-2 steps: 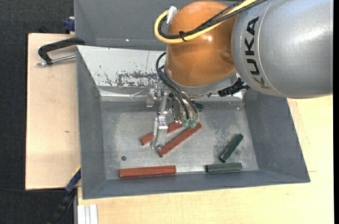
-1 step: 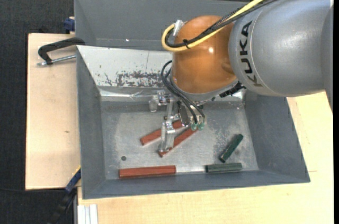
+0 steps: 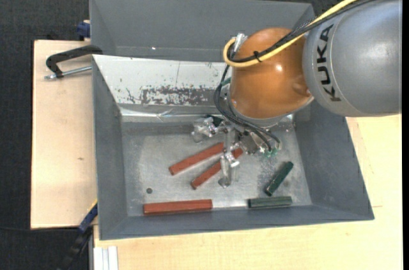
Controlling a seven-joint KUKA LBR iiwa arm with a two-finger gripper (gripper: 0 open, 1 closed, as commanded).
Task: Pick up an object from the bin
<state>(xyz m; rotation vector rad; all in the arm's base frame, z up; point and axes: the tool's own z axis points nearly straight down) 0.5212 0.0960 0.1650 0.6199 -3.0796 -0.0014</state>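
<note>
Claw (image 3: 225, 160) noted low over the middle of the bin (image 3: 105, 154) floor, beneath the orange wrist cover (image 3: 268, 80). It is placed at the right ends of two slanted sticks: the far red-brown stick (image 3: 193, 161) and the near red-brown stick (image 3: 206, 177). Claw width cannot be told, nor any grip. A long red-brown stick (image 3: 177, 206) lies along the near wall. Two dark green sticks (image 3: 279, 177) lie to the right.

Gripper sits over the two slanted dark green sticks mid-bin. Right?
Wrong colour. In the camera view the gripper sits over the two slanted red-brown sticks mid-bin. The dark green sticks lie apart from it, toward the front right corner of the bin.
</note>
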